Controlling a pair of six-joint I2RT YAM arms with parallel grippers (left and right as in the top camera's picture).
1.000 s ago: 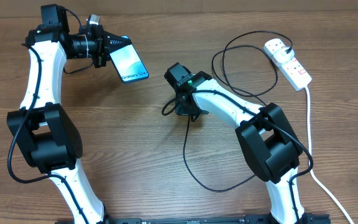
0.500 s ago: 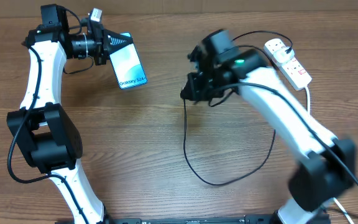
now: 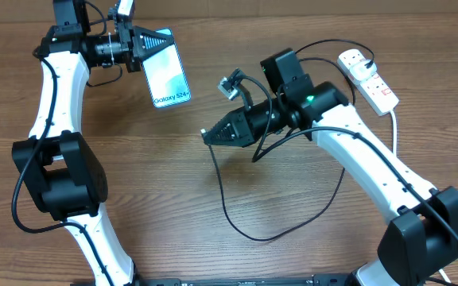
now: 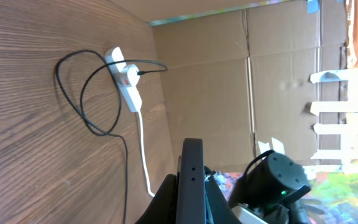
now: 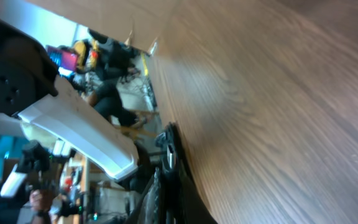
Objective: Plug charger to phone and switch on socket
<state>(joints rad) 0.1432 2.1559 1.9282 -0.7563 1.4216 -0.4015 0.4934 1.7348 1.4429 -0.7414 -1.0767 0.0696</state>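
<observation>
My left gripper [image 3: 143,49] is shut on the phone [image 3: 169,70], held above the table at the back left with its light blue "Galaxy S24" screen up; in the left wrist view the phone [image 4: 191,180] shows edge-on between the fingers [image 4: 188,208]. My right gripper [image 3: 211,134] is shut on the charger's black connector tip [image 5: 168,152], raised mid-table and pointing left, below and right of the phone. The black charger cable [image 3: 237,226] hangs from it and loops over the table. The white socket [image 3: 368,79] with red switches lies at the back right; it also shows in the left wrist view [image 4: 124,78].
The socket's thick white lead [image 3: 396,171] runs down the right side toward the front edge. A cardboard wall [image 4: 247,81] stands behind the table. The black cable [image 3: 308,59] also coils near the socket.
My right arm swung up and left with the connector tip, turning to point at the phone. My left gripper tilted the phone slightly and shifted it a little right.
</observation>
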